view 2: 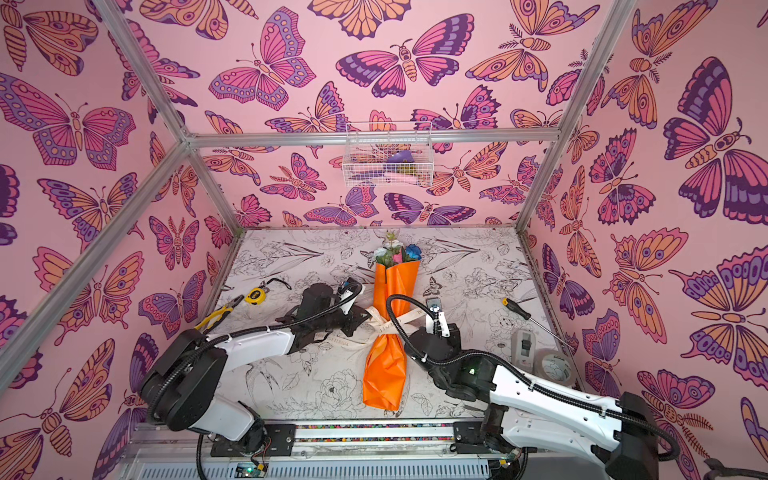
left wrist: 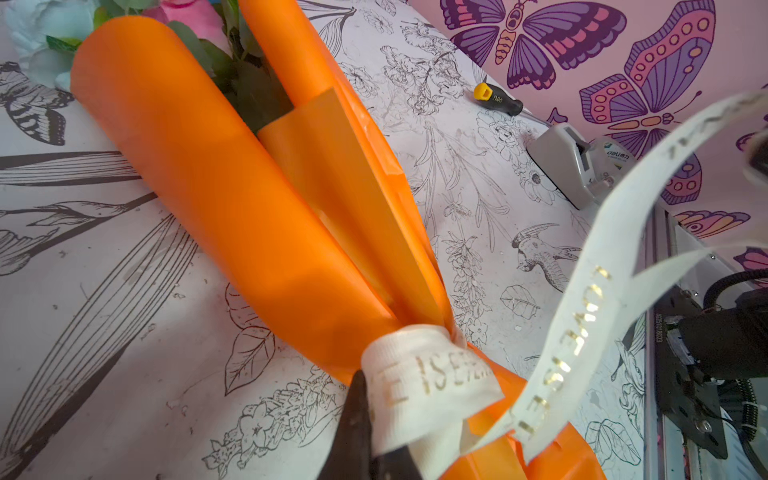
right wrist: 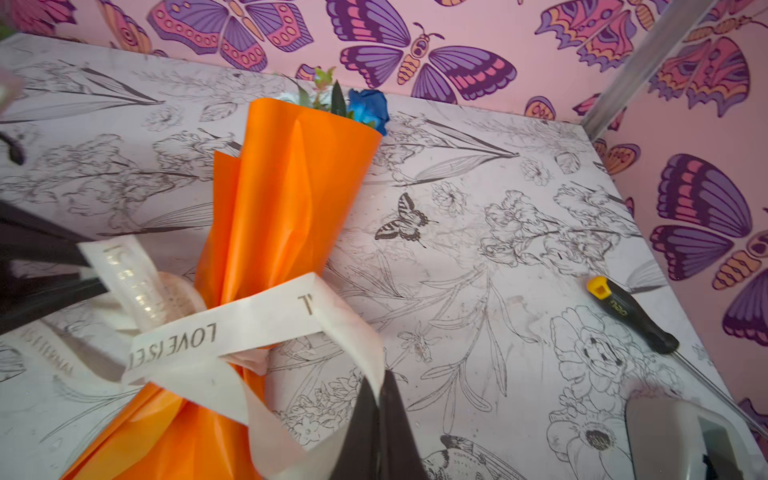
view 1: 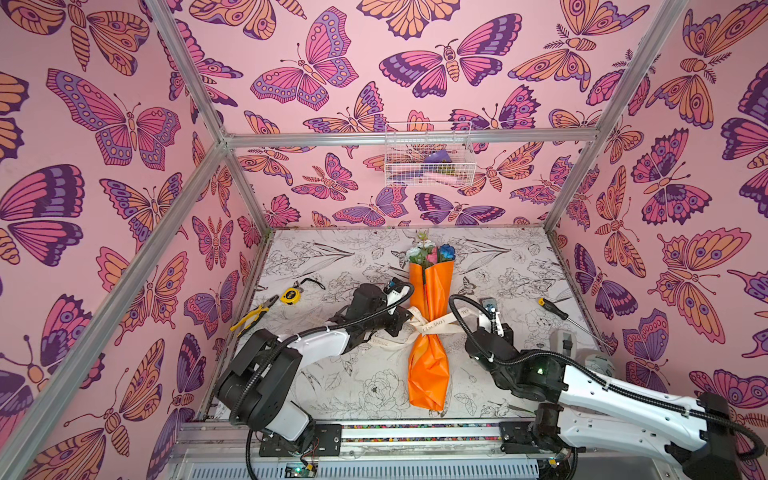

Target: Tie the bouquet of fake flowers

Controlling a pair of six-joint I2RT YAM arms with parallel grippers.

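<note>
The bouquet of fake flowers in glossy orange wrapping paper lies flat on the white table printed with line-drawn flowers. Its blooms point toward the back wall, which leaves its pinched waist reachable from both sides. A cream fabric ribbon with gold lettering circles that waist. The left gripper has its jaws clamped on a ribbon loop right against the waist. The right gripper has its jaws pinched on the other tail, raised out to the right of the waist. Gripping 2 tails on opposite sides likely serves to cinch the knot. The bouquet lies between the grippers, inside neither.
</note>
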